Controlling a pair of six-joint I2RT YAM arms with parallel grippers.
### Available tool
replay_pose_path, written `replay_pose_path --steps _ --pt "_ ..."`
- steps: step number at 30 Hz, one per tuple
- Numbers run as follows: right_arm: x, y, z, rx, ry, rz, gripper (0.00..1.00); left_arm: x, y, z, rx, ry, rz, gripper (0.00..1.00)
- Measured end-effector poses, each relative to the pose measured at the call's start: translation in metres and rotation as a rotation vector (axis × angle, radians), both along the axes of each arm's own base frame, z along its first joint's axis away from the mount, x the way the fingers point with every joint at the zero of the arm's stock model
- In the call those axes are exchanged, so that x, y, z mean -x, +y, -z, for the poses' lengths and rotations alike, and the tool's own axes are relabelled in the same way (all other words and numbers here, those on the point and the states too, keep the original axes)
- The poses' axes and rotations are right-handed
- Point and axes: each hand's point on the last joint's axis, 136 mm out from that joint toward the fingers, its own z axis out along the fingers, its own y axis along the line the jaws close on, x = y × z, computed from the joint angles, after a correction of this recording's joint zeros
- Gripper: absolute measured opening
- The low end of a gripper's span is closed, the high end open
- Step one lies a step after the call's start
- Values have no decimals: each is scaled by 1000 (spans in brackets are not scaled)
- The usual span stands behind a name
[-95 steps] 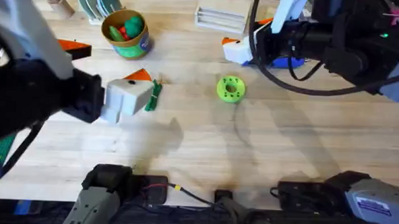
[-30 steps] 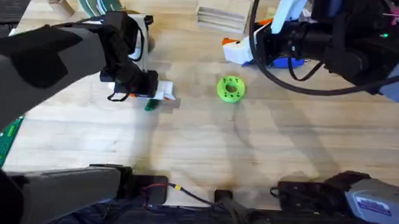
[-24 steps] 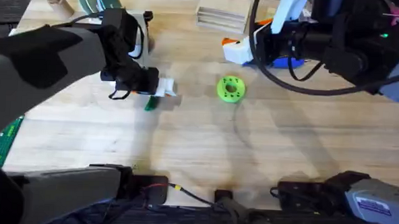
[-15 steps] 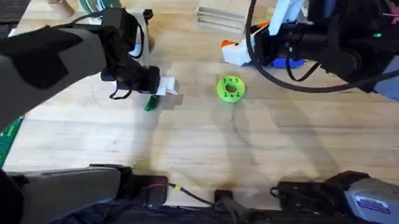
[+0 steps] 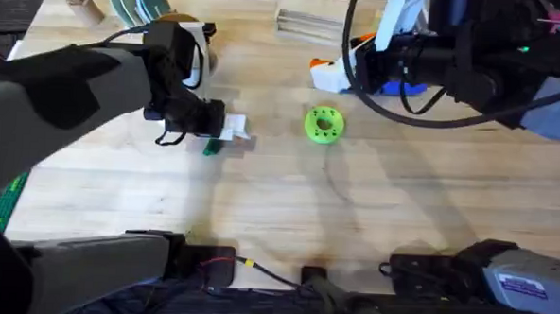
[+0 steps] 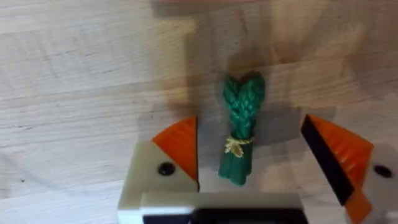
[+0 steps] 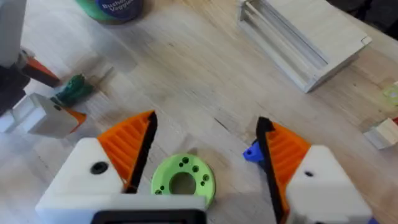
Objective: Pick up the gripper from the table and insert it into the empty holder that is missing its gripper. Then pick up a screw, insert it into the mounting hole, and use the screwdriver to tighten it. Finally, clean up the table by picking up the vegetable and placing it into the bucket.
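— Two hands, both spread open?
— Yes. Left hand [image 6: 249,162] straddles the vegetable [image 6: 241,127] lying flat on the tabletop [image 5: 353,217] — pads [image 6: 180,146] clear of it. Right hand [image 7: 202,155] hangs over the green disc [image 7: 182,180].

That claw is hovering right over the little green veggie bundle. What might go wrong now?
The small green asparagus-like bundle tied with yellow string lies between the left gripper's open orange pads but nearer one pad, so closing might nudge or tip it instead of gripping squarely. The pads also sit close to the light wooden plank table, so descending further might scrape it.
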Motion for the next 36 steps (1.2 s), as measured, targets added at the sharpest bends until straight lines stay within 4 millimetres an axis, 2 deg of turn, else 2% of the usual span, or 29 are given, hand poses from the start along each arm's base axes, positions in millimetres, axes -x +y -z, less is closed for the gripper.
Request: replay_pose_path --steps 5,6,12,17,21,22,36 --pt "0 0 0 0 -1 0 994 0 0 0 1 0 0 991" --pt "0 0 0 0 -1 0 993 0 0 0 1 1 -2 953" --pt "0 0 0 0 -1 0 993 2 -1 1 7 6 -6 429" --pt "0 0 0 0 -1 0 994 2 -1 2 8 7 -6 183" --pt "0 0 0 0 -1 0 992 2 -2 2 13 7 -6 96" --pt "0 0 0 0 -1 0 991 2 -2 1 16 5 -4 32" --pt "0 0 0 -1 -2 0 992 9 -3 -4 19 47 -6 21"
